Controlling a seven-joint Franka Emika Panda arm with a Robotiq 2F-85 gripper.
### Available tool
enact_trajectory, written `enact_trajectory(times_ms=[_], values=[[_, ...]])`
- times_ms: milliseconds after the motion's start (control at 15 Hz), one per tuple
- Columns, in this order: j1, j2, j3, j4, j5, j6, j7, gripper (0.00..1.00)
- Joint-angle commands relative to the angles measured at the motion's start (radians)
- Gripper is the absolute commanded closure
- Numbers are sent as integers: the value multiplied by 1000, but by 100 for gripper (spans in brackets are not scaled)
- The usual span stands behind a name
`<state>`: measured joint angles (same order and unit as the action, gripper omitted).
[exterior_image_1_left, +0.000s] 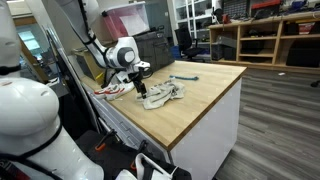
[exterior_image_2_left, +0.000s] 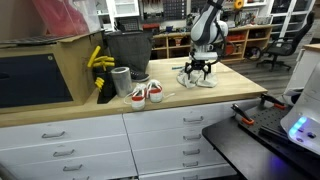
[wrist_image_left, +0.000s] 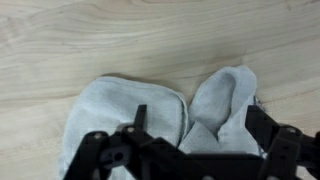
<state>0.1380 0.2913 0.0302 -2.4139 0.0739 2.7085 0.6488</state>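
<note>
**A:** First entry?

**B:** Pincer (wrist_image_left: 190, 160), black. It enters the wrist view from 6 o'clock. The jaws stand wide apart, with nothing between them and nothing gripped.

**A:** What is nearest to it?

**B:** A grey cloth (wrist_image_left: 135, 115), soft and crumpled, lying flat on the worktop (wrist_image_left: 100, 40). In the wrist view it shows as two rounded lobes, one at 10 o'clock of the pincer and one at 1 o'clock. I cannot tell whether the tips touch it.

**A:** And from outside?

**B:** In both exterior views the pincer (exterior_image_1_left: 141, 88) (exterior_image_2_left: 196, 70) points down directly over the cloth (exterior_image_1_left: 166, 97) (exterior_image_2_left: 204, 80), which lies near the middle of the pale wooden worktop (exterior_image_1_left: 215, 90) (exterior_image_2_left: 225, 95).

**A:** Other stock?

**B:** In an exterior view, a small blue thing (exterior_image_1_left: 186, 77) lies at 1 o'clock of the cloth, apart from it. A pair of red-and-white shoes (exterior_image_1_left: 112, 90) lies at 9 o'clock of the cloth.

**A:** Anything else?

**B:** In an exterior view, a grey cup (exterior_image_2_left: 121, 82) stands well apart from the cloth at 9 o'clock. A black bin (exterior_image_2_left: 127, 48) stands just behind it at 12 o'clock.
</note>
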Motion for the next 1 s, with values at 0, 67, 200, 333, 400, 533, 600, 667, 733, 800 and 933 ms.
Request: enact_trajectory(times_ms=[0, 67, 200, 333, 400, 533, 600, 667, 733, 800, 933], values=[[-18, 30, -11, 32, 51, 2, -42, 0], [-31, 34, -9, 38, 71, 3, -63, 0], [-46, 46, -9, 52, 98, -1, -97, 0], [-49, 61, -14, 68, 109, -3, -123, 0], [-46, 63, -19, 71, 106, -4, -125, 0], [-33, 65, -36, 71, 87, 11, -115, 0], [-33, 63, -39, 68, 88, 17, -115, 0], [-35, 58, -39, 64, 95, 25, -117, 0], [-43, 50, -33, 58, 109, 31, -127, 0], [-48, 49, -30, 58, 116, 34, -133, 0], [-52, 55, -23, 62, 132, 38, -138, 0]])
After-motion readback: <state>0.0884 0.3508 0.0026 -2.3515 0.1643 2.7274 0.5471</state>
